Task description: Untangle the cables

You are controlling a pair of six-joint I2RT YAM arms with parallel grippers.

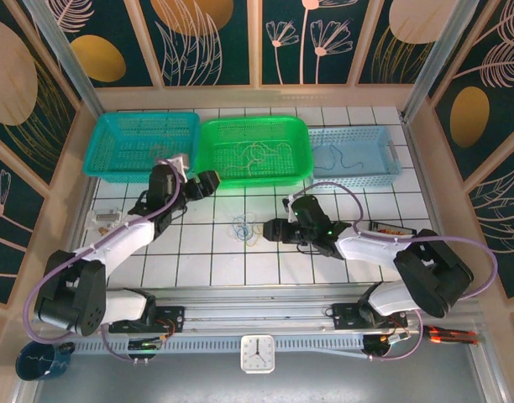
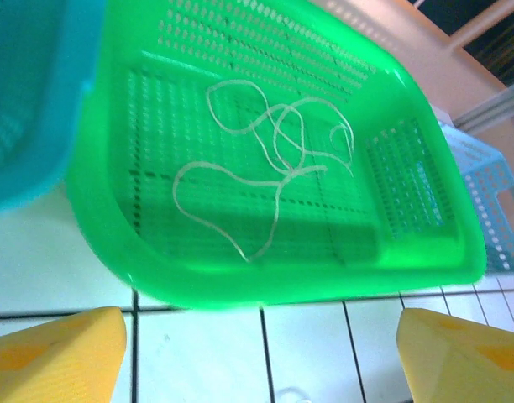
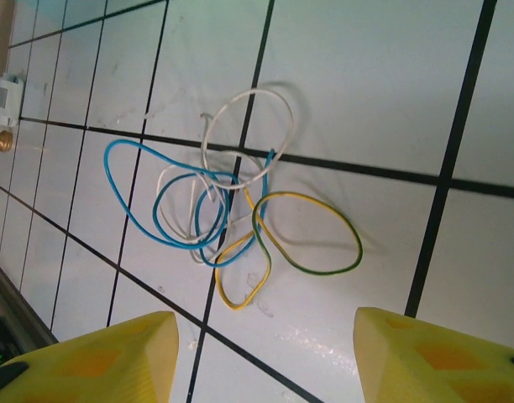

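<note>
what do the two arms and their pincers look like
The left arm and right arm are white links with black joints and bases. Thin lilac-grey cords loop along each. The left pincer and right pincer each have blocky yellow fingers.

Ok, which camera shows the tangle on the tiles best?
The right wrist view: the tangle lies close and sharp, its blue, white and yellow loops all traceable. In the top view the tangle is a tiny, blurry knot.
</note>
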